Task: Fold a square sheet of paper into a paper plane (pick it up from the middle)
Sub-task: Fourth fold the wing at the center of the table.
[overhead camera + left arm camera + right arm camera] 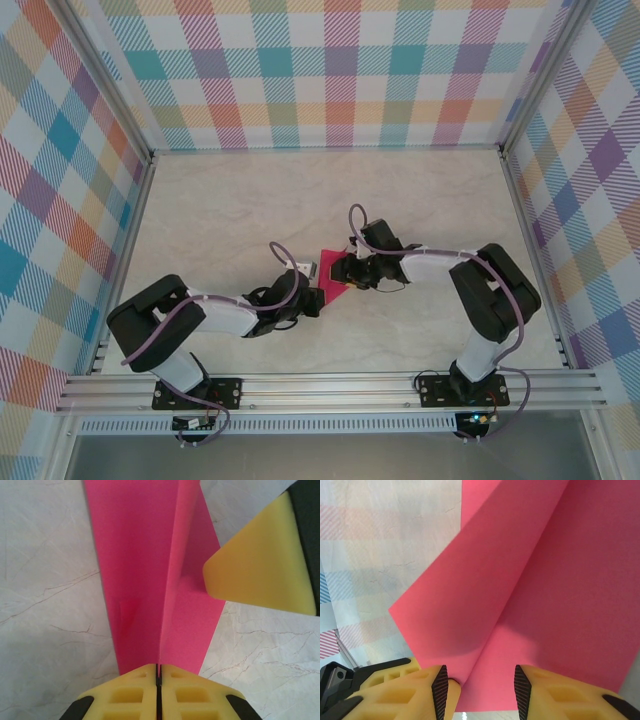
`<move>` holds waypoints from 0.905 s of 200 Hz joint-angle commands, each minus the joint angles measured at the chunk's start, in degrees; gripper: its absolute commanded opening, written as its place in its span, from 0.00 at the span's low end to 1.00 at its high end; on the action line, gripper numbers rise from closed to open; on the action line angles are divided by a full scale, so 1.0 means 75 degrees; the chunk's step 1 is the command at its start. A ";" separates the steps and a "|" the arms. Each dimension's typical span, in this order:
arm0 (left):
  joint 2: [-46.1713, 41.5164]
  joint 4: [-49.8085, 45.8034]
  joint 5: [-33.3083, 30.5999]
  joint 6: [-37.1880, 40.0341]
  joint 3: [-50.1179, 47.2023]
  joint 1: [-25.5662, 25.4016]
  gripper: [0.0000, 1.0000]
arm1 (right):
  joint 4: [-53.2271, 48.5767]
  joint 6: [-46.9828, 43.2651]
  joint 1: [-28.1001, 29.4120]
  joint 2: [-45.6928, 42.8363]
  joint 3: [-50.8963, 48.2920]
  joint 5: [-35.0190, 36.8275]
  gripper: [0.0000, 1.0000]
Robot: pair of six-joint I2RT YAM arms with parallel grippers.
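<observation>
Two grippers meet at the thin magenta-pink square sheet of paper (135, 580), mid-way on the pale marble table (220, 200). The left gripper (158, 674) is clamped on its centre crease; the right gripper (480, 687) straddles a raised flap, perhaps not pressing yet. Next, this wing fold likely needs flattening.

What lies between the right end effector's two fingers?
The pink sheet of paper: its curved fold runs down into the gap between the right end effector's spread fingers, as the right wrist view shows.

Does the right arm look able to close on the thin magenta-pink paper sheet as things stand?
Probably yes: the right gripper stands with jaws apart, a fold of the magenta-pink paper sheet between them, nothing blocking. The left gripper, shut on another edge, sits clear.
</observation>
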 commanded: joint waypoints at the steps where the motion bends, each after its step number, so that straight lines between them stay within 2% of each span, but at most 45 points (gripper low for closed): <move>1: 0.0114 -0.0371 0.0244 -0.0255 0.0246 0.0136 0.09 | 0.0146 -0.0293 -0.0027 0.0164 0.0309 -0.0263 0.42; 149: 0.0484 -0.0430 0.0368 -0.1061 0.0213 0.0495 0.08 | 0.0053 -0.0598 -0.0035 0.0937 0.0800 -0.0356 0.41; 181: 0.0410 -0.0374 0.0471 -0.1176 0.0200 0.0535 0.11 | -0.0069 -0.0632 -0.0035 0.1025 0.0818 -0.0224 0.41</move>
